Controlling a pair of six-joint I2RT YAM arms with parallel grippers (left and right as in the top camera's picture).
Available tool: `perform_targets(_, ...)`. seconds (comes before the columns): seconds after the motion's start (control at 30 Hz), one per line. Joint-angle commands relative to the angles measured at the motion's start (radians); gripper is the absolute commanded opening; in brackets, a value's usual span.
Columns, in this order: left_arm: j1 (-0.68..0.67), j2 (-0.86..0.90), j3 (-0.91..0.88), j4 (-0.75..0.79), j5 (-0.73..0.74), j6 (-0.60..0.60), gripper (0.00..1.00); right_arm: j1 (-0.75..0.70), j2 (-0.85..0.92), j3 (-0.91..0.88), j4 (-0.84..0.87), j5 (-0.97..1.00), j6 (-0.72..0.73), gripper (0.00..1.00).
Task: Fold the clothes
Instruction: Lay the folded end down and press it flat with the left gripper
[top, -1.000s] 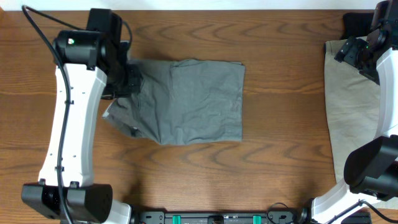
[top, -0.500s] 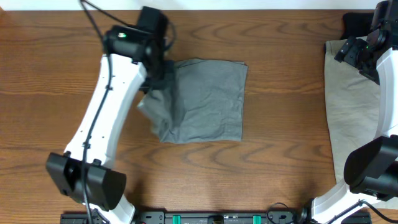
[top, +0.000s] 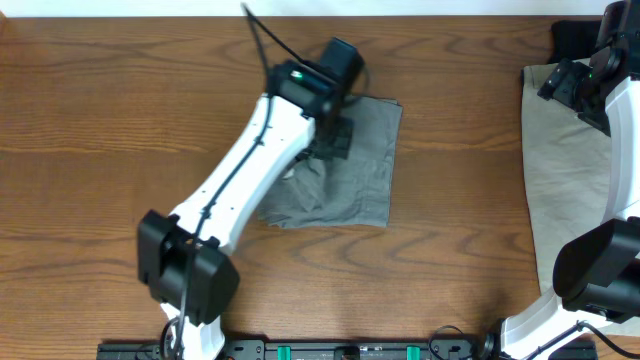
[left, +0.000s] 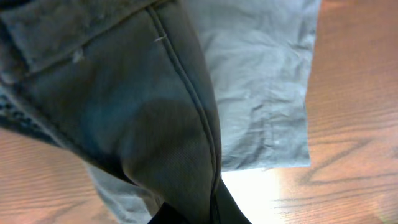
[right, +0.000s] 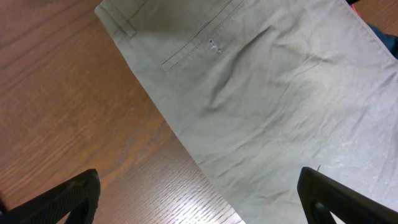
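Observation:
The grey shorts (top: 360, 175) lie mid-table, partly folded over. My left gripper (top: 335, 135) is shut on the grey shorts' waistband end and holds it lifted above the rest of the cloth; in the left wrist view the held fold (left: 155, 130) hangs right before the camera and the dark fingertips show at the bottom edge. The beige-khaki shorts (top: 560, 190) lie flat at the right edge. My right gripper (top: 572, 82) hovers open over their upper left part; the right wrist view shows the back pocket (right: 205, 43) and both fingertips spread wide (right: 199, 199).
The wooden table (top: 460, 250) surrounds both garments. A dark object (top: 570, 38) sits at the far right corner. The arm bases stand along the front edge.
My left gripper has carried the left end of the grey shorts to the right, over the rest of the cloth. The right arm has not moved.

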Motion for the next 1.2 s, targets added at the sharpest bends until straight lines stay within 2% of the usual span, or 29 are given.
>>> perform_targets(0.0, -0.041, 0.042, 0.001, 0.014, 0.006, -0.011, 0.06, -0.006, -0.017, 0.006, -0.001, 0.014, 0.011, 0.99)
perform_targets(0.27, -0.11, 0.143, 0.001, 0.091, 0.007, -0.034, 0.06, -0.006, -0.017, 0.006, -0.001, 0.014, 0.011, 0.99)
perform_targets(0.57, -0.121, 0.201, 0.0, 0.118, 0.033, -0.037, 0.06, -0.006, -0.017, 0.006, -0.001, 0.014, 0.012, 0.99)
perform_targets(0.6, -0.121, 0.201, 0.0, 0.12, 0.033, -0.037, 0.08, -0.006, -0.017, 0.006, -0.001, 0.014, 0.011, 0.99)
perform_targets(0.63, -0.121, 0.201, 0.0, 0.121, 0.032, -0.037, 0.15, -0.005, -0.017, 0.006, -0.001, 0.014, 0.012, 0.99)
perform_targets(0.67, -0.121, 0.2, 0.0, 0.122, 0.032, -0.037, 0.29, -0.005, -0.017, 0.006, -0.001, 0.014, 0.012, 0.99)
perform_targets(0.7, -0.121, 0.2, 0.0, 0.123, 0.032, -0.037, 0.5, -0.005, -0.017, 0.006, -0.001, 0.014, 0.011, 0.99)
perform_targets(0.73, -0.121, 0.199, 0.0, 0.121, 0.032, -0.037, 0.64, -0.005, -0.017, 0.006, -0.001, 0.014, 0.011, 0.99)
perform_targets(0.83, -0.121, 0.184, 0.002, 0.108, 0.033, -0.037, 0.8, -0.005, -0.017, 0.006, -0.001, 0.014, 0.012, 0.99)
perform_targets(0.87, -0.12, 0.176, 0.004, 0.103, 0.032, -0.036, 0.83, -0.005, -0.017, 0.006, -0.001, 0.014, 0.011, 0.99)
perform_targets(1.1, -0.099, 0.093, 0.006, 0.07, 0.033, -0.036, 0.86, -0.005, -0.017, 0.006, -0.001, 0.014, 0.012, 0.99)
perform_targets(1.17, -0.096, 0.092, 0.005, 0.064, 0.033, -0.037, 0.8, -0.005, -0.017, 0.006, -0.001, 0.014, 0.011, 0.99)
